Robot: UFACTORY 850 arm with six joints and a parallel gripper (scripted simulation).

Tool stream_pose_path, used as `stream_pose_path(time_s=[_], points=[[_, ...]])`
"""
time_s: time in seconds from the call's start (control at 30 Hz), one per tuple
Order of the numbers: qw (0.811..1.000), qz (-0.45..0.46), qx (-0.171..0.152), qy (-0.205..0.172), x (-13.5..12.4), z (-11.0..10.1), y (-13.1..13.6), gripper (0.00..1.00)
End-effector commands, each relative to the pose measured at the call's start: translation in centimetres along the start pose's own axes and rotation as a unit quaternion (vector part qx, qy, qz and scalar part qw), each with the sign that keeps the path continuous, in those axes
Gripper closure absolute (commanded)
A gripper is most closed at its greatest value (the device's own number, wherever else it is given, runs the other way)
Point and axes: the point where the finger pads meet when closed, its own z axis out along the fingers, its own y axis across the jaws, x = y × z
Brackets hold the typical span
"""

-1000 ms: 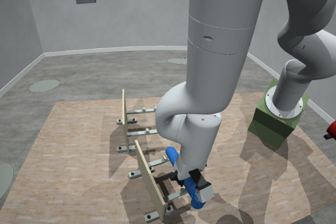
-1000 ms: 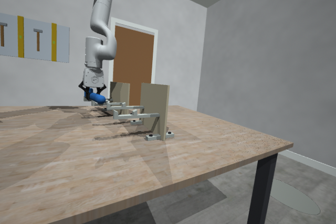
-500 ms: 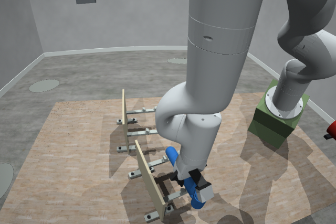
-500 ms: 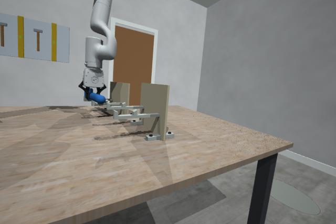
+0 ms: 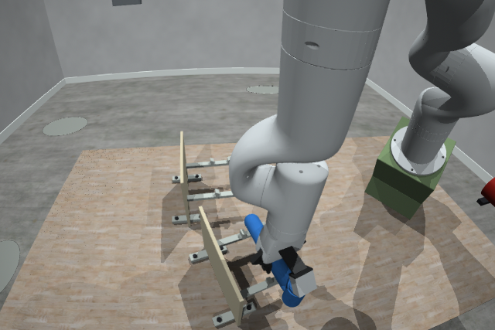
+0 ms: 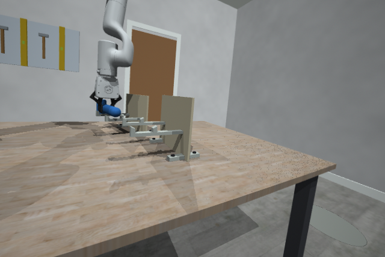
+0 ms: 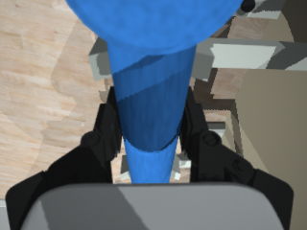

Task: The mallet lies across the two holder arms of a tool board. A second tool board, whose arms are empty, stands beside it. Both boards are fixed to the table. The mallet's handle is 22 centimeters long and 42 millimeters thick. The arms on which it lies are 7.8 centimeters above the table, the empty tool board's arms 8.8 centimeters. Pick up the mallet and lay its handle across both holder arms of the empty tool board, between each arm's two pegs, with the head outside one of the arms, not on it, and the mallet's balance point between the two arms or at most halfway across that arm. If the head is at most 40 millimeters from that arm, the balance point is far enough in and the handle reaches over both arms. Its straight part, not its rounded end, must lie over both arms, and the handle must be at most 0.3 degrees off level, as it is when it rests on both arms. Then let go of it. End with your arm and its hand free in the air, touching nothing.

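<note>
The blue mallet (image 5: 253,224) (image 6: 111,110) (image 7: 153,96) lies across the two holder arms of the nearer tool board (image 5: 217,254) (image 6: 136,105). Its broad head end (image 5: 290,297) (image 7: 153,24) sticks out past the front arm. My gripper (image 5: 275,266) (image 6: 104,106) (image 7: 151,100) comes straight down and is shut on the handle, one black finger on each side. I cannot tell whether the handle still touches the arms. The empty tool board (image 5: 182,166) (image 6: 177,123) stands beside it. Its two grey arms (image 5: 207,163) (image 6: 155,132) carry nothing.
The arm's green base block (image 5: 399,186) stands at the table's right. A red object (image 5: 488,190) shows at the right edge. The table's edge (image 6: 248,190) runs a little beyond the empty board. The arm's links hang over both boards.
</note>
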Motion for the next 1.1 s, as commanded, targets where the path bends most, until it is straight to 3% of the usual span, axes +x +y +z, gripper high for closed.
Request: stream_pose_path(time_s=[0.0,0.53,0.93,1.07], points=[[1.0,0.0,0.0,0.001,0.1,-2.0,0.0,1.0],[1.0,0.0,-0.001,0.001,0.1,-8.0,-0.1,1.0],[1.0,0.0,-0.001,0.0,-0.1,-8.9,-0.1,1.0],[1.0,-0.001,-0.006,0.0,-4.2,-8.5,1.6,1.0]])
